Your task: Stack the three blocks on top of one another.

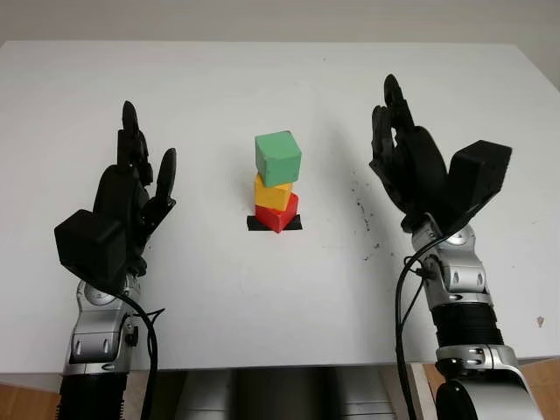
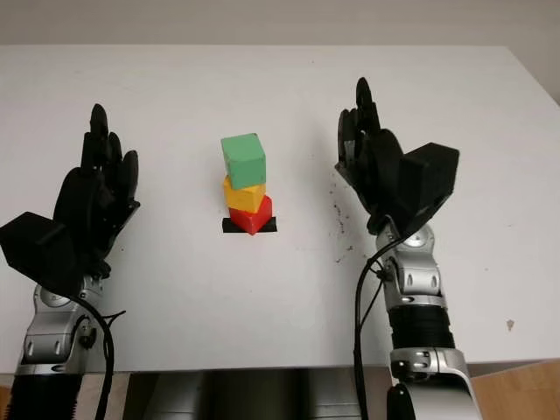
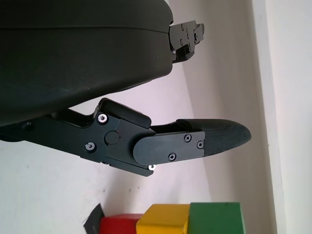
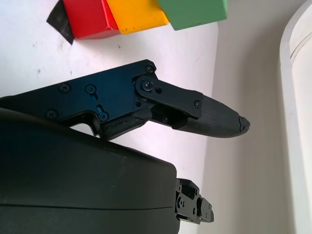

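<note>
Green block (image 1: pixel 278 157) sits on yellow (image 1: pixel 273 192) on red (image 1: pixel 276 215), mid-frame: stacking looks done. Left hand (image 1: pixel 131 197) and right hand (image 1: pixel 407 162) flank it, both open, holding nothing

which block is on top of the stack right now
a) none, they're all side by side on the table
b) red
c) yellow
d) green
d: the green block sits on the yellow block, which sits on the red block over a black patch on the table; the left hand and right hand are open, one on each side of the stack.
</note>
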